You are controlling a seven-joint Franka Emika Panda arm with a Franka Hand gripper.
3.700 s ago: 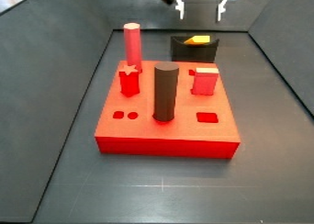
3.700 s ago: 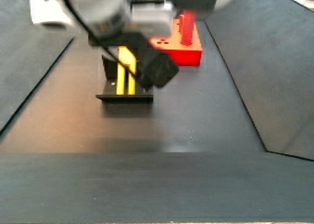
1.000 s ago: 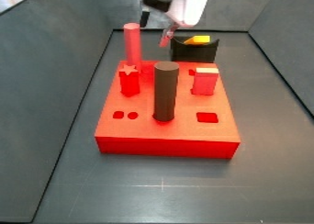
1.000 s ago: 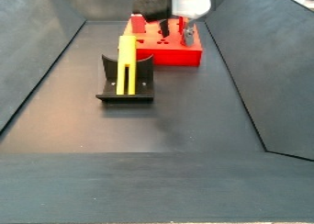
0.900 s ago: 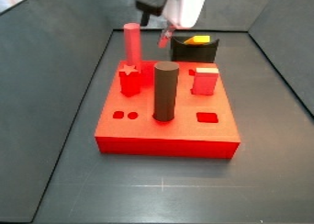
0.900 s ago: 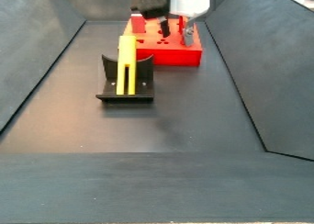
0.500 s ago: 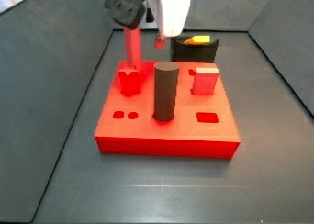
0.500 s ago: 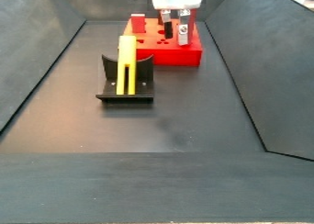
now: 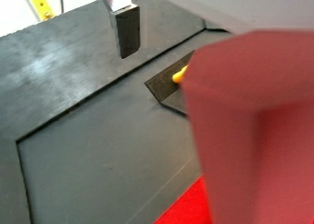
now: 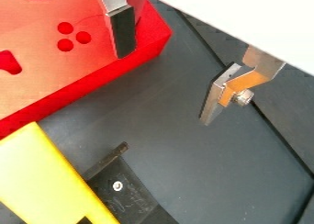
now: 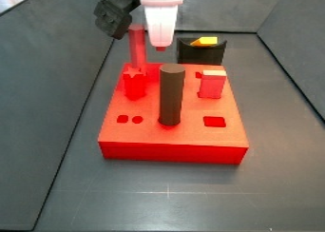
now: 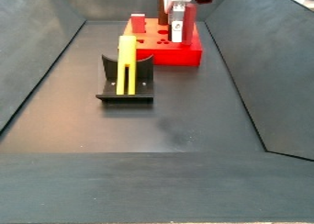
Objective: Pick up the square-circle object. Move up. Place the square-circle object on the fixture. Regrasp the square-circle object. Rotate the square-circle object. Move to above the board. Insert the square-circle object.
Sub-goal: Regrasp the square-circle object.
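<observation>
Board: the board (image 11: 172, 133) is a flat red slab mid-floor in a side view, with holes along its near edge and pegs standing on it; in the side view from the opposite end (image 12: 185, 53) it lies far back, toward 12 o'clock; a red edge of it shows in both wrist views (image 10: 55, 44)
Gripper: the gripper (image 11: 160, 41) hangs fingers down over the far left of the board, at about 12 o'clock in the frame and just beside the pink peg; from the opposite end (image 12: 179, 29) it sits over the board at 1 o'clock from the fixture; in a wrist view (image 10: 170, 70) the fingers (image 10: 119, 28) stand apart with only dark floor between them, so it is released and grasps nothing
Dark cylinder: the dark cylinder (image 11: 170, 95) stands upright near the board's middle, at 5 o'clock from the gripper
Pink peg: the pink peg (image 11: 135, 48) stands upright at the board's far left corner; it fills a wrist view as a blurred pink mass (image 9: 252, 127)
Fixture: the fixture (image 12: 125, 86) stands on the dark floor off the board, at 7 o'clock from it seen from the opposite end (image 11: 203, 52); in the first side view it is at 1 o'clock beyond the board
Square-circle object: the square-circle object (image 12: 125, 62) lies in the fixture, touching it, its length running toward 12 o'clock, well apart from the gripper; only its yellow-orange end (image 11: 207, 40) shows from the other side
Red cube: the red cube (image 11: 211, 84) sits on the board at 3 o'clock from the dark cylinder
</observation>
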